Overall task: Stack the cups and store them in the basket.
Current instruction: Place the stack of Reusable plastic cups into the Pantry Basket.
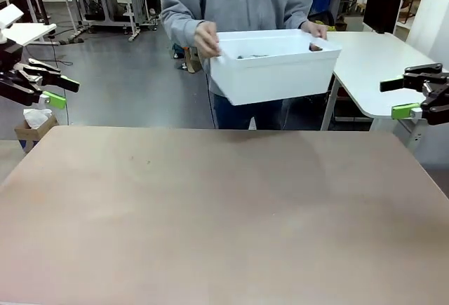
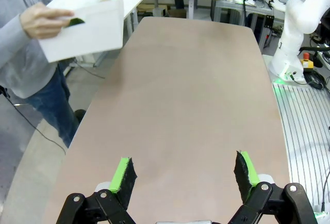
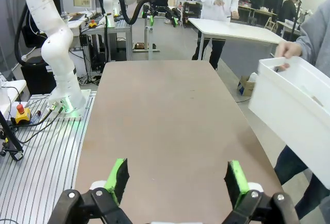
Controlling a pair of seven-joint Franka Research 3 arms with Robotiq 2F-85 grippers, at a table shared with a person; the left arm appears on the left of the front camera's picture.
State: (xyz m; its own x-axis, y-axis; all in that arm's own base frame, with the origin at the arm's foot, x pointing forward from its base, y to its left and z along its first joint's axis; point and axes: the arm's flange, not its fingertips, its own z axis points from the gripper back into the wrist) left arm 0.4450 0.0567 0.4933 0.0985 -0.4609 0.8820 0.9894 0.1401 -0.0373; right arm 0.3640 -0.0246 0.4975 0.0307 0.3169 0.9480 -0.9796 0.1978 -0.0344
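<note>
Both tools gape while hands hold the basket [image 1: 273, 70] crosswise.

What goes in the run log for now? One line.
white rectangular plastic basket: held by person's hands, above far edge | left gripper: open | right gripper: open

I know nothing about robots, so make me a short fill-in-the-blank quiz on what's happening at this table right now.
1. The white basket is held above the far edge of the table by a ____.
2. The left claw and the right claw both have their jaws ____.
3. The pads on each claw's fingers are coloured ____.

Missing words: person; open; green
</note>
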